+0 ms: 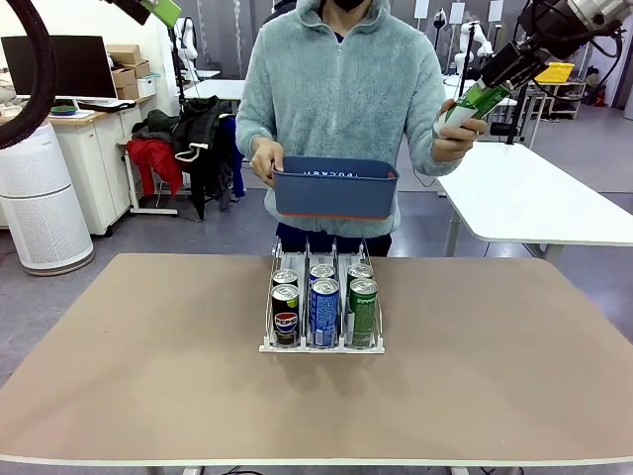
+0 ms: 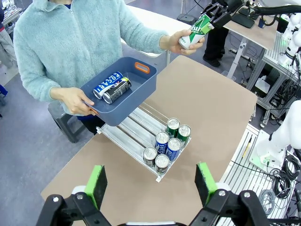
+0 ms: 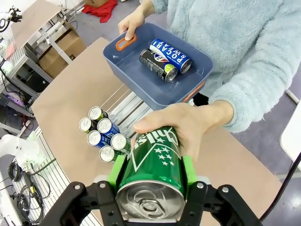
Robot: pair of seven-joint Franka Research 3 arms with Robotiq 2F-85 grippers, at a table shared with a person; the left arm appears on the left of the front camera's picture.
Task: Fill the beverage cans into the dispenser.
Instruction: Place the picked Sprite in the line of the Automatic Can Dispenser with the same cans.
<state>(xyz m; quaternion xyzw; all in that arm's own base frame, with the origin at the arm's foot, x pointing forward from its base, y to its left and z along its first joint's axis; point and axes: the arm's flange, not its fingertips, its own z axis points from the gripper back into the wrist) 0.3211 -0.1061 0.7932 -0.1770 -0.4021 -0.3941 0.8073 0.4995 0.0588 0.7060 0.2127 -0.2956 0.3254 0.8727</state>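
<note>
The right claw [image 3: 153, 165] is raised in the air past the far edge of the tabletop [image 1: 148, 356]. Its green pads are pressed against opposite sides of a green beverage can [image 1: 482, 99]. The can's silver top points back toward the wrist. The person's hand [image 3: 183, 122] is wrapped around the can's other end, just ahead of the claw's tips, so both hold it at once.

Below this claw and off to its left, the clear three-lane dispenser [image 2: 129, 132] sits mid-tabletop. Six cans [image 1: 323, 307] stand in two rows at its near end, and its rear lanes are bare. Between the claw and the dispenser, the person's other hand holds up a dark blue bin [image 1: 336, 193]. In it lie a blue Pocari Sweat can [image 3: 171, 54] and a black Pepsi can [image 3: 157, 66].

The left claw [image 2: 150, 181] hangs spread wide and empty above the tabletop, with the dispenser ahead of it.

The green can looks sealed, so probably full and fairly heavy for its slim size. Its smooth aluminium skin is likely slippery, and the thin wall would dent under a hard squeeze. The straight part of the body, well clear of the tapered shoulder, seems the safest place for the pads. A firm but moderate pinch should hold it when the hand lets go.
</note>
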